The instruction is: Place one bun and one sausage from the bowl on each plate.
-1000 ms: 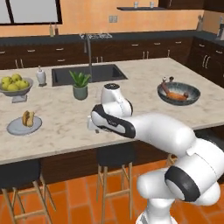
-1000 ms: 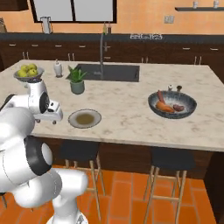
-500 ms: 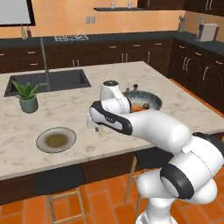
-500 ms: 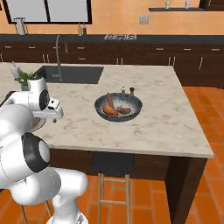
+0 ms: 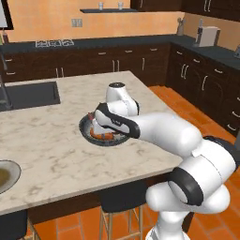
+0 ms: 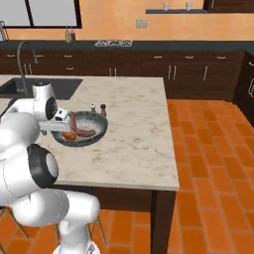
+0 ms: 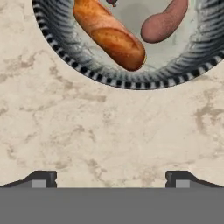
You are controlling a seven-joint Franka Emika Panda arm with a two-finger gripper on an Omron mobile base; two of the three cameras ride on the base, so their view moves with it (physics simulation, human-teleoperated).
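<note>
The arm's hand hangs right over the near edge of the bowl [image 6: 79,130], and the gripper [image 7: 111,178] points straight down at bare marble just outside the bowl's speckled rim. Its two fingertips [image 7: 43,179] stand spread wide with nothing between them, so the claw is open and empty. Inside the bowl, close to that near rim, lies a golden bun [image 7: 109,35], with a pinkish-brown sausage [image 7: 164,22] beside it, the two just apart. From the right base view the bowl sits on the island counter [image 6: 134,134], with two small shakers [image 6: 97,107] standing just behind it. Well to the left of the bowl, at the counter's edge in the left base view, the olive-brown plate [image 5: 5,176] peeks in
</note>
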